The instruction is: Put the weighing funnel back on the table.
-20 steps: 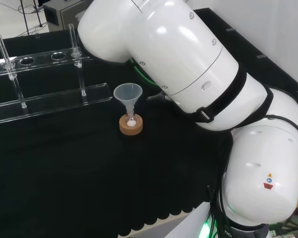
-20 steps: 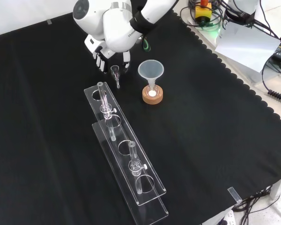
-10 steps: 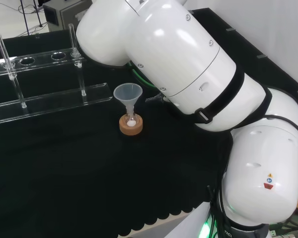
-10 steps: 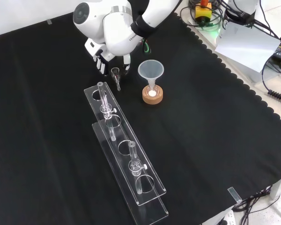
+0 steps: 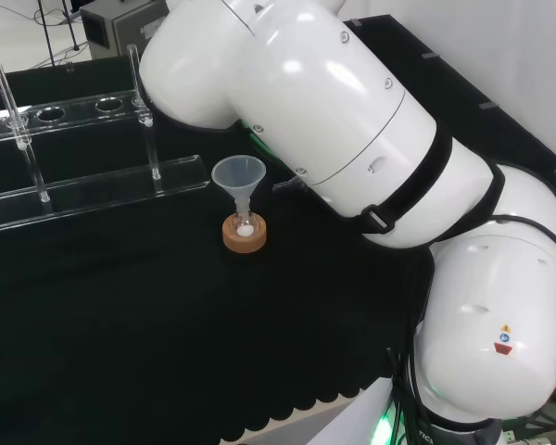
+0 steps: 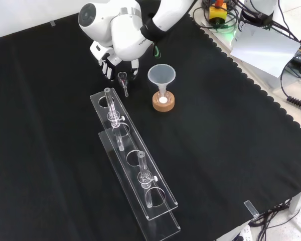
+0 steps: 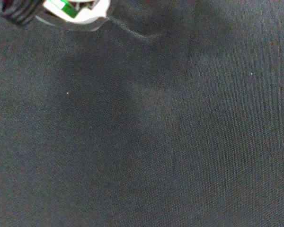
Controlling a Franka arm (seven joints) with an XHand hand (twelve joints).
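In the front view the black and white hand (image 6: 109,63) hangs low over the black cloth, just left of the big funnel (image 6: 161,75). Its fingers (image 6: 106,71) curl down on either side of the weighing funnel (image 6: 123,79), a small clear piece with its short stem pointing toward the rack. Whether the stem touches the cloth is unclear. The wrist view looks closely at the cloth, with a blurred white part of the hand (image 7: 78,12) at one edge. In the head view the arm's white links (image 5: 296,102) cover the hand.
The big funnel (image 5: 239,174) stands in a small flask on a cork ring (image 6: 163,103). A clear test tube rack (image 6: 135,165) with upright tubes lies in front of the hand in the front view. Cables and equipment sit beyond the cloth's scalloped edge (image 6: 271,100).
The arm's upper links have shifted slightly left in the head view. The hand and the weighing funnel have barely moved in the front view.
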